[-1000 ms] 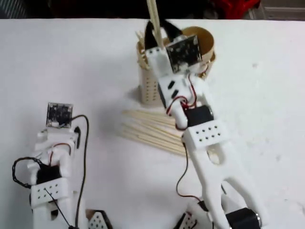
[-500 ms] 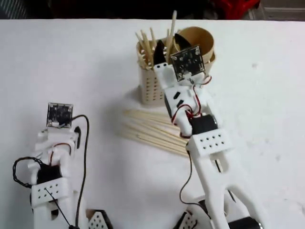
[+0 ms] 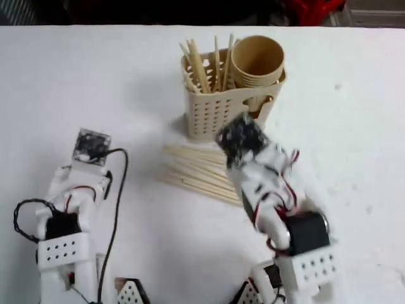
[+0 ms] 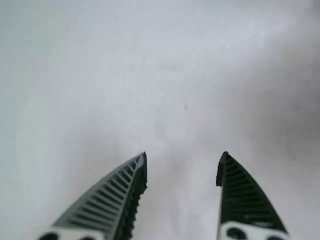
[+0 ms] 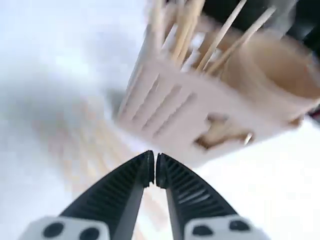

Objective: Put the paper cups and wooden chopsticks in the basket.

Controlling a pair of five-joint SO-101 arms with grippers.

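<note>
Whereas one second earlier it leans over the basket with a chopstick upright in its grip, the right arm [image 3: 278, 196] now stands drawn back toward its own base, above the white desk [image 3: 76, 76]. The left arm [image 3: 66, 209] sits at its side of the desk, shifted only slightly between frames. The basket [image 3: 218, 111] stands upright at the far side. It holds the stacked paper cups [image 3: 256, 57] in one end and a cluster of standing chopsticks [image 3: 201, 63] in the other, which half a second ago gains the delivered one. A fan of loose chopsticks [image 3: 193, 168] lies flat on the desk just in front of the basket, between it and the right arm. The right hand [image 5: 154, 172] is closed to a sliver and holds nothing. The left hand [image 4: 182, 167] is spread wide over bare desk. Judged from this layout, one delivery is complete, the cups are done, and the loose chopsticks remain to be picked up.
</note>
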